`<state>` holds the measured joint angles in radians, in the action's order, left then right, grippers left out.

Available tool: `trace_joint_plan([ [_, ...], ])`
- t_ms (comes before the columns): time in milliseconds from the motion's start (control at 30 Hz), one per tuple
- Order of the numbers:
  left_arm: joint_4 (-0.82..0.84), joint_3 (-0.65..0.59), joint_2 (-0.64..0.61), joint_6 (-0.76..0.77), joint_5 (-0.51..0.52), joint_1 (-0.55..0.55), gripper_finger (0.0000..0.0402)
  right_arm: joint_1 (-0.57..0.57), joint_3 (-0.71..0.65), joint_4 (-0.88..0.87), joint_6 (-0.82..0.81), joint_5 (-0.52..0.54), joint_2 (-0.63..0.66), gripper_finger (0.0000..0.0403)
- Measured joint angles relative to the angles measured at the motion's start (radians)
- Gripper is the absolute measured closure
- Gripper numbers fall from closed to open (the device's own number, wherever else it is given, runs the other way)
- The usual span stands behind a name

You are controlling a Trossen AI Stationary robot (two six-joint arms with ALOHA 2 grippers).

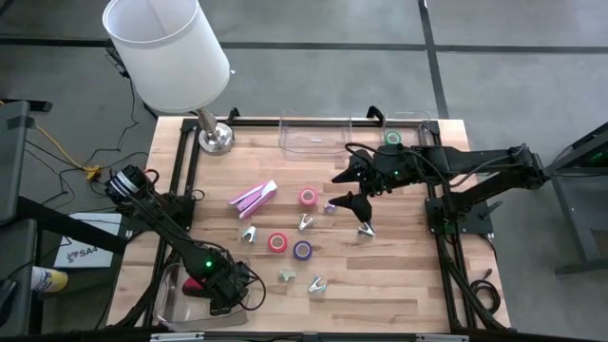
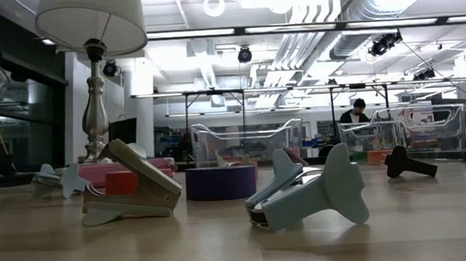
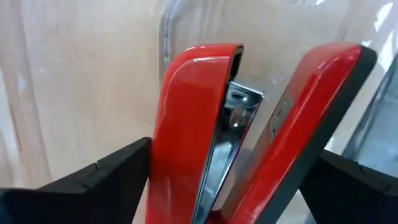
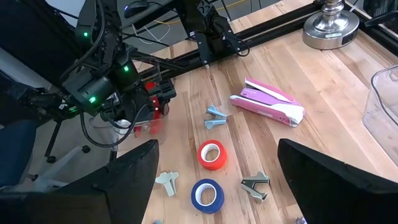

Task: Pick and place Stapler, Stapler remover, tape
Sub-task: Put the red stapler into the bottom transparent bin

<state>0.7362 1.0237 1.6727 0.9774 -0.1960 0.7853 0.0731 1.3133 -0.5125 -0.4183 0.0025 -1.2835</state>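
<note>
My left gripper (image 1: 217, 290) is at the table's near left corner, open around a red stapler (image 3: 199, 118) that gapes open in a V, over a clear bin (image 1: 173, 296). My right gripper (image 1: 344, 187) hangs open above the table's right middle, touching nothing. A pink stapler (image 1: 253, 197) lies flat on the wood. The pink tape (image 1: 308, 197), red-orange tape (image 1: 277, 242) and purple tape (image 1: 302, 250) lie flat on the table. A green tape (image 1: 392, 139) lies in a far clear bin. Several small claw-shaped staple removers (image 1: 249, 234) are scattered among them. My left gripper has the red stapler between its two open fingers, one finger (image 3: 106, 180) beside the red top arm (image 3: 174, 143) and the other beside the black-edged base (image 3: 311, 137). The stapler points away along the fingers, over the bin. Its hinge end is hidden below the frame.
A lamp with a white shade (image 1: 166, 47) stands on its silvery foot (image 1: 216, 139) at the far left corner. Clear bins (image 1: 313, 133) line the far edge. Black frame rails run along both table sides. Bare wood lies near the near right corner (image 1: 399, 294).
</note>
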Motion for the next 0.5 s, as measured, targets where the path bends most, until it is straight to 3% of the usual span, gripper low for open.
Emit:
trace_joint_plan([
  [233,0.071,0.088,0.004,0.008,-0.028,0.002,0.0064,0.000,0.000,0.000,-0.002,-0.003,0.000,0.0082],
  [500,0.093,0.100,0.002,0.075,-0.050,0.000,0.0067,0.003,0.000,0.000,-0.003,-0.013,0.000,0.0082],
])
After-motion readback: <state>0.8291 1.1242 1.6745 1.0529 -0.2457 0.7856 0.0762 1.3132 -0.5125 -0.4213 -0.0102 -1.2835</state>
